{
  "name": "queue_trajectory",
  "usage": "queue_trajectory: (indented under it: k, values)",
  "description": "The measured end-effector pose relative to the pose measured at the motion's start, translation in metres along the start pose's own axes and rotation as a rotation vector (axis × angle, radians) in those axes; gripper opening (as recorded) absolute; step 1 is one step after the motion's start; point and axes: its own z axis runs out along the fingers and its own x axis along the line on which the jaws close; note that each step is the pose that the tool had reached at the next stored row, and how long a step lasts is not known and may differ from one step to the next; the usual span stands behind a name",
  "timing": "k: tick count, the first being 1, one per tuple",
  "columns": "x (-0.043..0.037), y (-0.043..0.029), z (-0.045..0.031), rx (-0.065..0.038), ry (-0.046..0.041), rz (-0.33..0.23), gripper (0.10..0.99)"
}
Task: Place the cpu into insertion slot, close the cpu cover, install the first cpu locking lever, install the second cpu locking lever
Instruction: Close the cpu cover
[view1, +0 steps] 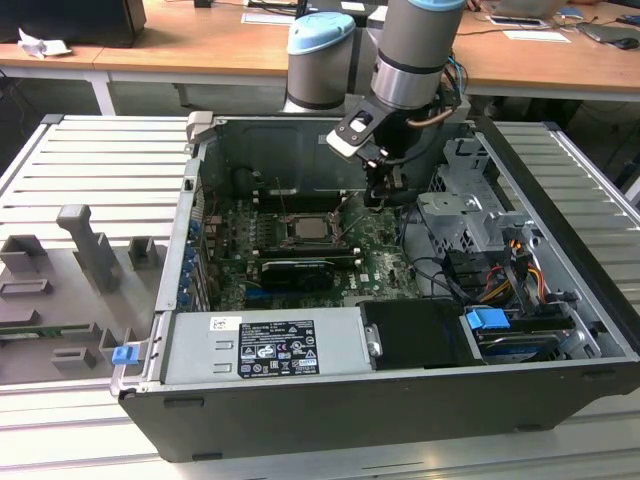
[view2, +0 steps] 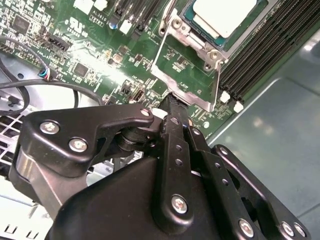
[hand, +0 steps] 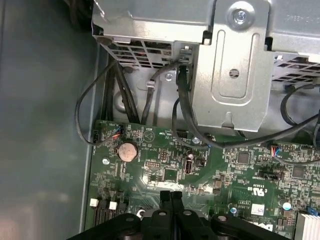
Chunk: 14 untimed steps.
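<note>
Fingers of the gripper (view1: 383, 195) are pressed together with nothing seen between them; in both wrist views (view2: 170, 102) (hand: 171, 196) the closed tip hangs low over the circuit board (view1: 380, 265), just beside the edge of the silver frame. Whether it touches the metal I cannot tell.

An open computer case (view1: 400, 420) holds everything. Along its near edge lies the grey power supply (view1: 260, 345). Behind that a long black expansion card (view1: 295, 270) stands on the board. Past the card the cpu (view1: 305, 227) (view2: 225, 15) lies flat in the insertion slot (view1: 288, 238), its dull silver top showing. The cpu cover (view2: 192, 40) stands open beside it. A metal drive cage (view1: 465, 215) fills the corner at the exterior view's right, with black cables (hand: 180, 110) running down from it and a coin battery (hand: 127, 151) close by.

The case rests on a slatted grey table (view1: 90, 160), with grey fixtures (view1: 80, 245) toward its edge at the exterior view's left. Wooden desks (view1: 200, 40) stand beyond.
</note>
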Motion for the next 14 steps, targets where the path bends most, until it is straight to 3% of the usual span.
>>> queue_trajectory:
  k: [4,5,6,7,14]
  values:
    - [0.0004,-0.0039,0.0001,0.0,0.0,0.0,0.106]
    - [0.001,-0.0086,0.0005,0.0,0.0001,0.0,0.106]
    - [0.002,-0.0202,0.0026,0.0,0.0,0.0,0.106]
    - [0.0023,-0.0236,0.0036,0.0,-0.0001,0.0,0.106]
    - [0.0035,-0.0355,0.0056,0.0,0.0,0.0,0.106]
